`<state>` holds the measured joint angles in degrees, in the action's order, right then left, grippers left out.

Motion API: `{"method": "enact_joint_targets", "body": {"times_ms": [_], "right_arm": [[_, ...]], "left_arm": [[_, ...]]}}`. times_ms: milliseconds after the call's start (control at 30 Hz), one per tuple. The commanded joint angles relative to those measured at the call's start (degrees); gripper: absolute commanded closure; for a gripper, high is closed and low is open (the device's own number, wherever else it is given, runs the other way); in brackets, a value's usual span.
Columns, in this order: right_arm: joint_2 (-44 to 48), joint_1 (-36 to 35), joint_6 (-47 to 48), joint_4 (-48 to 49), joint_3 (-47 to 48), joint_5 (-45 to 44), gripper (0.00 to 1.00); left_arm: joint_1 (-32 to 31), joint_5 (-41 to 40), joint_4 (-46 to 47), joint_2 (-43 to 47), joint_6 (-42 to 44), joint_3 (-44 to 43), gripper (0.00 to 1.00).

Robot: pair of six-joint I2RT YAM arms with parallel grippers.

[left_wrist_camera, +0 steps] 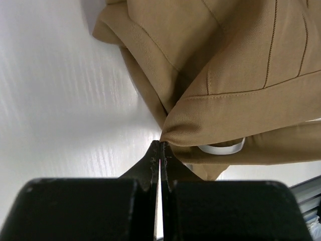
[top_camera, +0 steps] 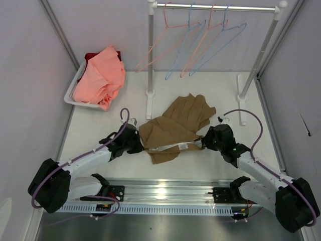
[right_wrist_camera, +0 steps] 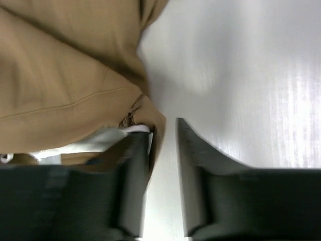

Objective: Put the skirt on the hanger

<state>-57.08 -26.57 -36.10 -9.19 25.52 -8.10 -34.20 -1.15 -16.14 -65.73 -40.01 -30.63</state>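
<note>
The tan-brown skirt lies crumpled on the white table, its white-lined waistband stretched between my two grippers. My left gripper is shut, and the waistband's left corner puckers into its tips. My right gripper is open at the waistband's right end. The skirt's edge lies against the inner side of its left finger. Its tips are low over the table. Two pale blue hangers hang on the rail at the back among pink ones.
A white basket at the back left holds a salmon-pink garment. The clothes rack's posts and feet stand behind the skirt. A metal rail runs along the near edge. Grey walls close both sides.
</note>
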Motion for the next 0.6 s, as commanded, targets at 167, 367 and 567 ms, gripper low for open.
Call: {"method": "enact_joint_targets", "body": {"times_ms": [167, 367, 567], "right_arm": [[2.76, -12.08, -0.64, -0.56, -0.47, -3.67, 0.37], [7.15, -15.62, -0.03, -7.32, 1.19, -6.58, 0.31], [9.44, -18.87, 0.24, -11.81, 4.19, -7.72, 0.37]], "left_arm": [[-0.61, 5.63, 14.72, 2.27, -0.77, 7.25, 0.98], [-0.70, 6.33, 15.79, 4.56, -0.16, 8.48, 0.82], [-0.70, 5.37, 14.83, 5.44, 0.11, 7.87, 0.67]]}}
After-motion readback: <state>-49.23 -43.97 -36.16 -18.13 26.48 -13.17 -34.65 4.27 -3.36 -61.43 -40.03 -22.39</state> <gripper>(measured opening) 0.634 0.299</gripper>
